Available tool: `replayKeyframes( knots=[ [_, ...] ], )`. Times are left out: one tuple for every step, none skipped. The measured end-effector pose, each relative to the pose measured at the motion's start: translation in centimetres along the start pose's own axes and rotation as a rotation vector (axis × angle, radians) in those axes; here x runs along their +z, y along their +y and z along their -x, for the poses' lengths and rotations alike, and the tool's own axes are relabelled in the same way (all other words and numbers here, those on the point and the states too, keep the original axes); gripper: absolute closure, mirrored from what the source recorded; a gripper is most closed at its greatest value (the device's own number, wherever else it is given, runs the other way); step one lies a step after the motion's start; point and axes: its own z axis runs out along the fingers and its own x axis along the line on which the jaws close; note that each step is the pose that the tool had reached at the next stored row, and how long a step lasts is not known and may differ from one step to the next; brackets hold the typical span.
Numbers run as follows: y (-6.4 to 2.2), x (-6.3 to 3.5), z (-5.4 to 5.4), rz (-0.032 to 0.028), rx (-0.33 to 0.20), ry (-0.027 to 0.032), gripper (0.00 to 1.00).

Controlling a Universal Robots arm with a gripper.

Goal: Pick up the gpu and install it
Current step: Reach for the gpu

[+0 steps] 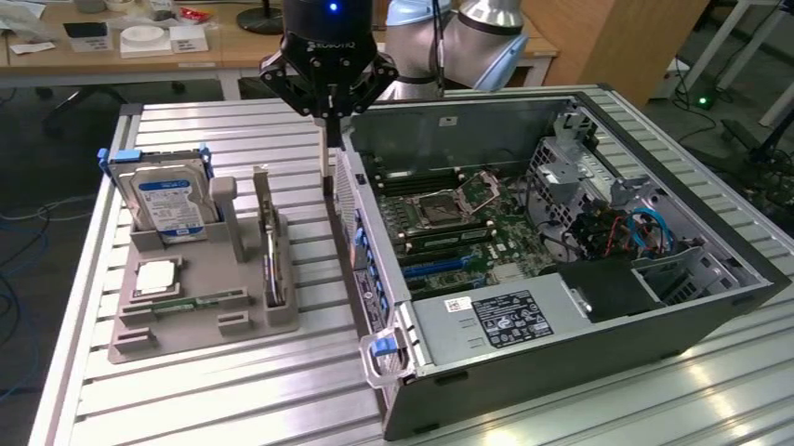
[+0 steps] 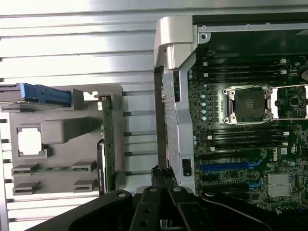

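**Figure. Open computer case and parts holder on the slatted bench, seen from the exterior and wrist cameras.**

The gripper (image 1: pixel 327 149) (image 2: pixel 162 175) hung with its fingers pressed together and nothing between them. It was poised over the narrow strip of bare bench (image 1: pixel 297 390) between the grey parts holder (image 1: pixel 186 330) and the outer wall of the computer case (image 1: pixel 694 307), close to the case's far corner.

The gpu (image 1: pixel 264 237) (image 2: pixel 109 144) stood on its long edge in a slot along the holder's side nearest the case. It was apart from the gripper and not grasped.

The holder lay toward the bench edge at the exterior view's left. Besides the gpu it carried:
- a hard drive (image 1: pixel 167 206) with a blue-white label, upright at the holder's far end;
- a square processor chip (image 1: pixel 155 277) lying flat;
- a narrow green memory strip (image 1: pixel 189 303) in a groove near the front.

The case lay on its side with its panel off, filling the bench toward the exterior view's right. Its motherboard (image 1: pixel 459 223) (image 2: pixel 240 144) was exposed.
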Motion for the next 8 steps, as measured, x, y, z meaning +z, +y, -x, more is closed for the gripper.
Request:
replayKeyframes(
  knots=[
    [-0.02,0.00,-0.2,0.0000,0.000,0.0000,0.90],
    [-0.03,0.00,-0.3,0.0000,0.000,0.0000,0.90],
    [-0.05,0.00,-0.5,0.0000,0.000,0.0000,0.90],
    [-0.06,0.00,-0.6,0.0000,0.000,0.0001,0.90],
    [-0.07,0.00,-0.8,0.0000,0.000,0.0001,0.90],
    [-0.08,0.00,-0.9,0.0000,0.000,0.0000,0.90],
    [-0.09,0.00,-1.0,0.0001,0.000,0.0001,0.90],
    [-0.11,0.00,-1.2,0.0000,0.000,0.0000,0.90]
  ],
)
